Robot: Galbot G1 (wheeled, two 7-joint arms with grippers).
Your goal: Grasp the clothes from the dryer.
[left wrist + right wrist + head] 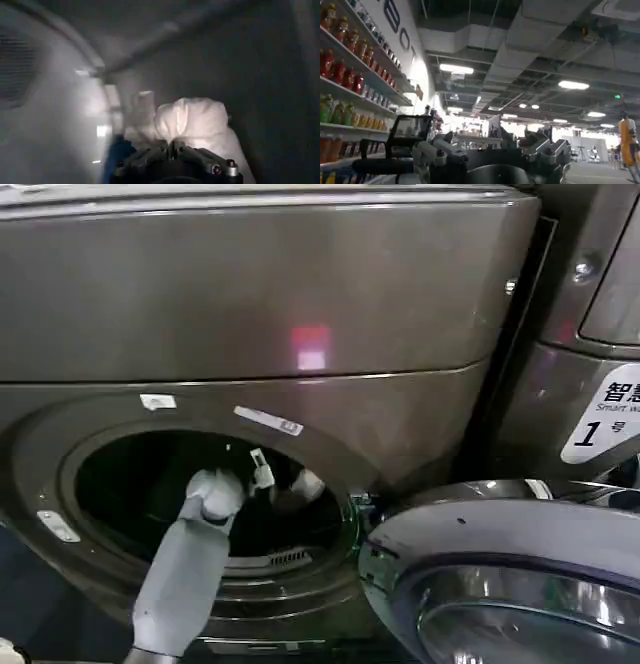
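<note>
One arm works: the left gripper [172, 147], reaching through the dryer [250, 314] porthole into the drum, sits pinched on the white cloth bundle [192, 120]. Best draw straight back through the opening, keeping the pinch firm so the cloth clears the rim; right gripper [495, 150] parked aloft, fingers unclear

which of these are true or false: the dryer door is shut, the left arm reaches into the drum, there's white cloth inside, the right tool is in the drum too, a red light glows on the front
1. The dryer door is shut. False: it hangs open at the lower right.
2. The left arm reaches into the drum. True.
3. White cloth lies inside the drum, just ahead of the left tool. True.
4. The right tool is in the drum too. False: it faces a shop ceiling and drink shelves.
5. A red light glows on the dryer's front. True.
</note>
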